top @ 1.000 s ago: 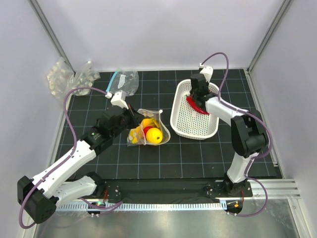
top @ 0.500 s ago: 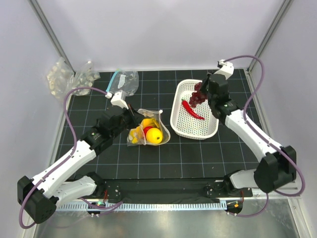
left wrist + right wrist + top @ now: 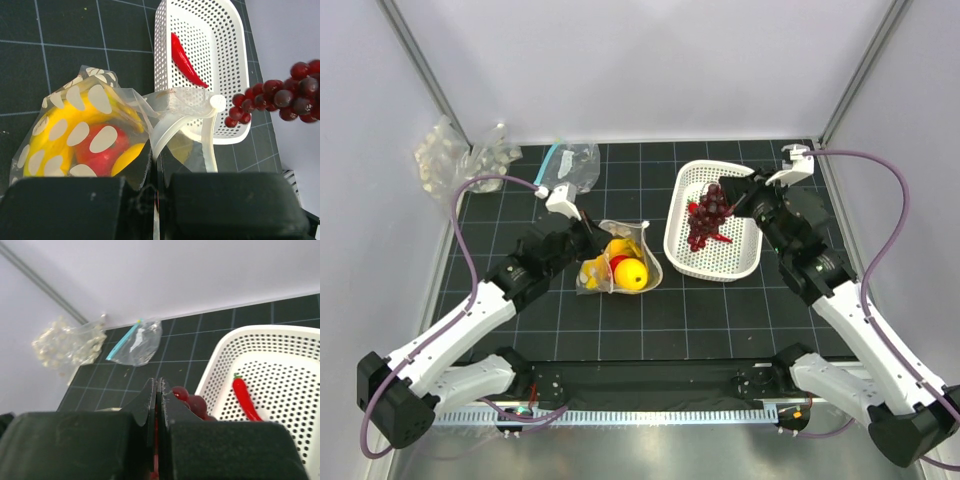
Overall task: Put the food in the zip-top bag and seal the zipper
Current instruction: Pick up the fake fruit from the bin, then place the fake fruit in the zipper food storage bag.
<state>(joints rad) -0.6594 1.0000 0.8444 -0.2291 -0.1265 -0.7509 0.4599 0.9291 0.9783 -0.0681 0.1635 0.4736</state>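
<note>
Black gridded matting (image 3: 720, 320) covers the table inside pale walls. The job is mid-way through loading. The left gripper (image 3: 155, 167) is pinched shut on the near edge of the zip-top bag (image 3: 125, 100) and holds its mouth propped open. Just ahead of those jaws, inside the plastic, lie the yellow fruit (image 3: 632, 274), the red fruit (image 3: 102, 152) and what looks like the banana. The pale zipper (image 3: 172, 125) curls up from the jaws, unsealed.

The right gripper (image 3: 730, 198) is clamped shut on the stem end of the grape bunch (image 3: 705, 213), which dangles from the jaws above the white basket (image 3: 745, 262). The chili (image 3: 184, 60) lies on the basket floor beneath and beyond them.

Next, I judge, the right arm must carry the grapes across to the bag's mouth, which sits right beside the basket. It should lower them into the gap the left jaws hold open, then let go. The opening is floppy and narrow, so the bunch could catch on the rim. The chili comes after that, then the sealing.

A second ago the right gripper was down in the basket. Half a second ago it had risen with the grapes. Now the arm has swung wider, and the bunch hangs nearer the basket's bag-side wall. The left arm and the bag have not moved.
</note>
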